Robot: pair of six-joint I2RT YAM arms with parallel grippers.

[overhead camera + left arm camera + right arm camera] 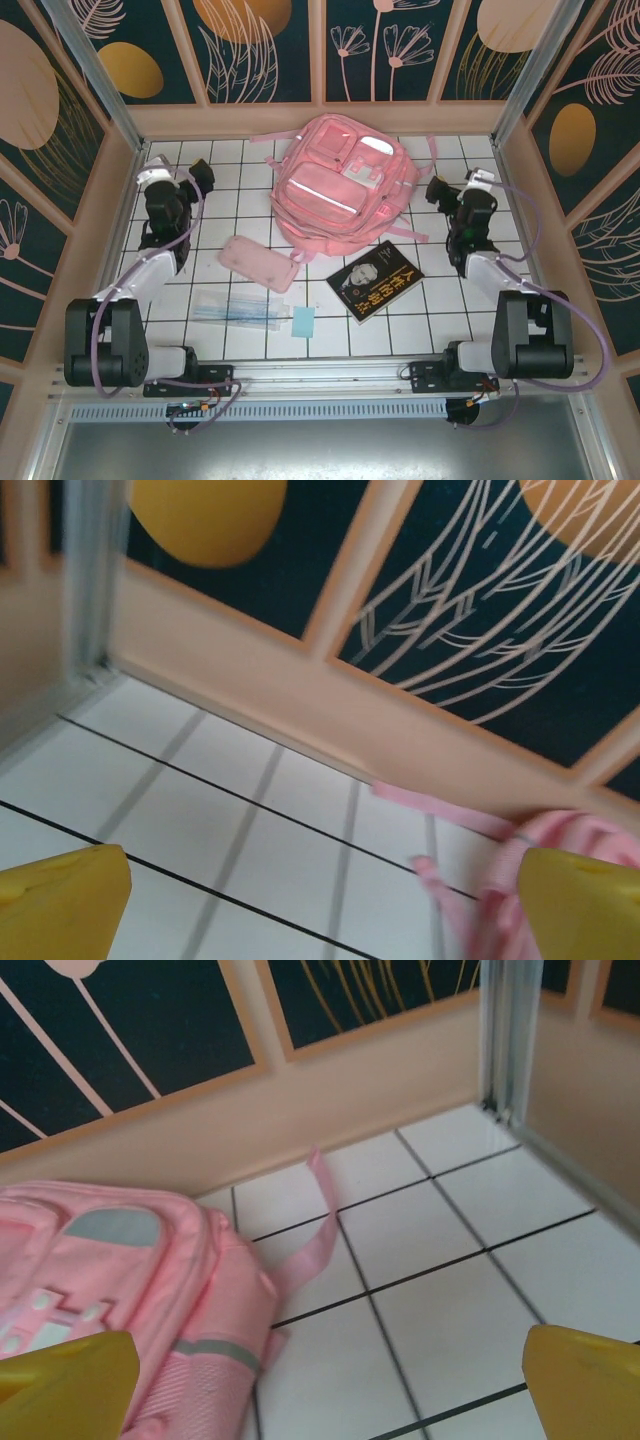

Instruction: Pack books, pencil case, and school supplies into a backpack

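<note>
White tiled table [420, 330], backpack [340, 180] at back, pencil case [258, 262], book [376, 281], packet [235, 308], pad [303, 321] nearer, left gripper [320, 900], right gripper [330, 1385] both wide, empty

Pink backpack [130, 1260] at left on white tiled table [450, 1300], loose strap [322, 1222] beside it, yellow jaws wide apart.

Top view: bright, even light from above; shadows beneath the arms are short and soft. The reflective strips on the backpack [340, 190] glare white. The picture is sharp, and straight lines bow slightly toward the corners.

Left wrist view: soft overall, with the wall pattern smeared and the left fingertips [60, 905] blurred.

Right wrist view: clearer. The tiled table [440, 1300] shows a mild sheen, and the right fingertips [585, 1385] are out of focus.
</note>
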